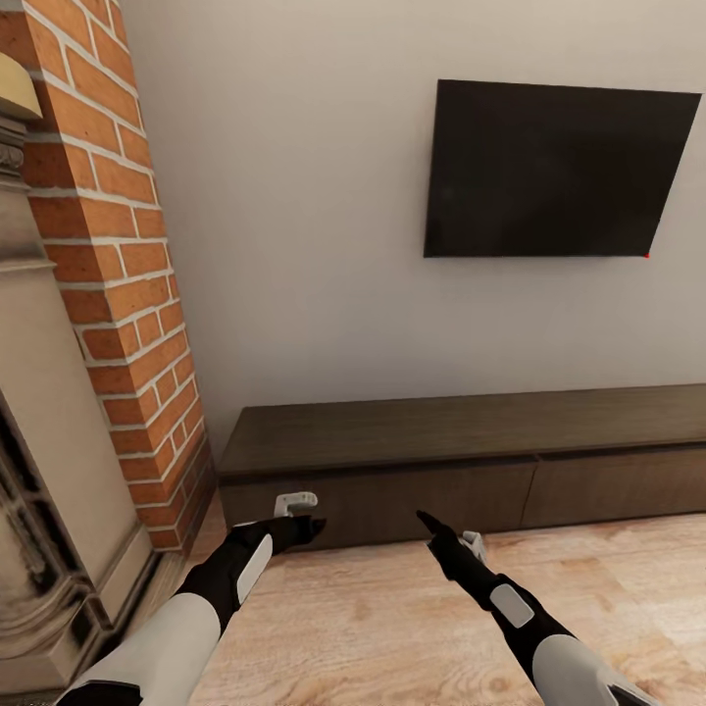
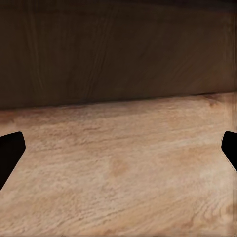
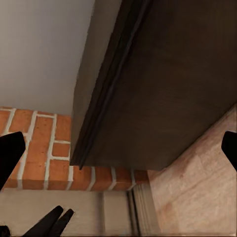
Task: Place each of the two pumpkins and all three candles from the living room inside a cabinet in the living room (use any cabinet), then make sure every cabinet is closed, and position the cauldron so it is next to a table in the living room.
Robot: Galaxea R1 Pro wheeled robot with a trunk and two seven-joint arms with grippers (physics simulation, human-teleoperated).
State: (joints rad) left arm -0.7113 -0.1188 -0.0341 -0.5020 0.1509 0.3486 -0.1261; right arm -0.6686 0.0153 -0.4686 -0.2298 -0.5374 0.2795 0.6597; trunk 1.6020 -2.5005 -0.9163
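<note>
Both end effectors, left (image 1: 312,529) and right (image 1: 428,520), gape empty before the closed, unlabelled cabinet (image 1: 392,505).

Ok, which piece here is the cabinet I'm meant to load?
Find the black TV on the pale wall; straight below it, on the wooden floor, runs the cabinet. It is long, low and dark brown with plain handleless fronts, unlike the red brick chimney rising at its left end.

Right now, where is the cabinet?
In the head view the cabinet stands low against the wall, under the TV and right of the brick fireplace. Both hands hover just before its closed fronts.
</note>
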